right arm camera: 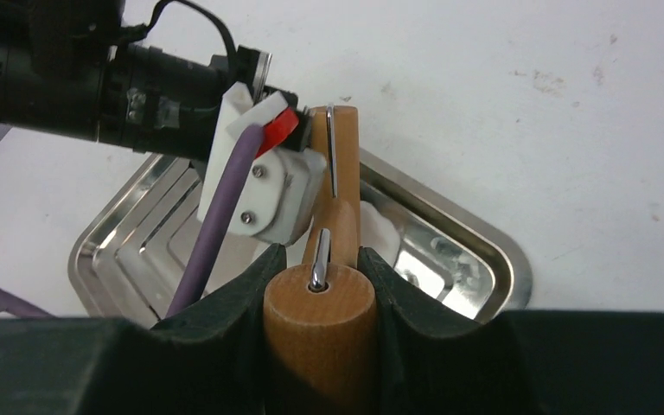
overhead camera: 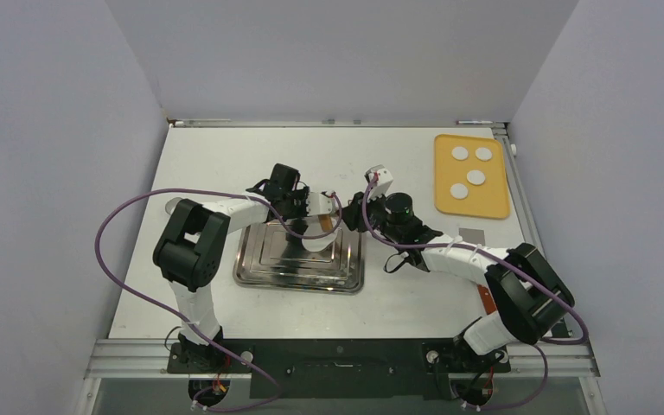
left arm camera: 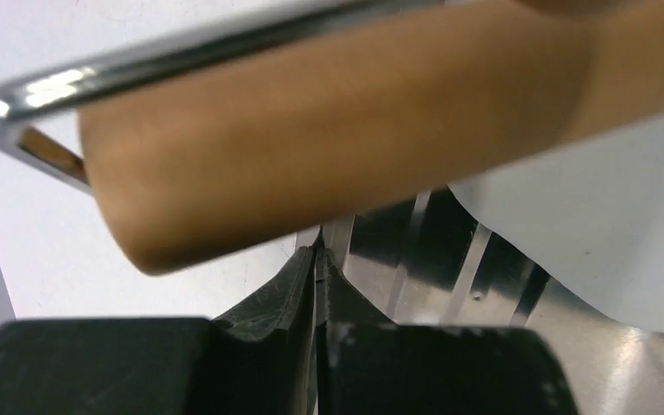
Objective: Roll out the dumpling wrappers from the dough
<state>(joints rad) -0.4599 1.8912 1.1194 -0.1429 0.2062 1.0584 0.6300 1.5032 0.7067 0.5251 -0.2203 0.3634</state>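
Note:
A wooden rolling pin with a wire frame [right arm camera: 335, 186] hangs over the steel tray [overhead camera: 259, 264]. My right gripper [right arm camera: 320, 290] is shut on its wooden handle [right arm camera: 320, 324]. In the left wrist view the roller [left arm camera: 337, 121] fills the top, just above my left gripper [left arm camera: 320, 259], whose jaws are pressed together with nothing plainly between them. A white dough sheet [left arm camera: 596, 225] lies in the tray, under the pin [overhead camera: 316, 245]. Several dumpling wrappers [overhead camera: 476, 176], small white discs, lie on the orange board [overhead camera: 493, 203] at the back right, far from both grippers.
The left arm's wrist block and purple cable [right arm camera: 216, 216] hang close beside the pin. A small grey square [overhead camera: 472, 235] lies by the orange board. White walls close in the table on three sides.

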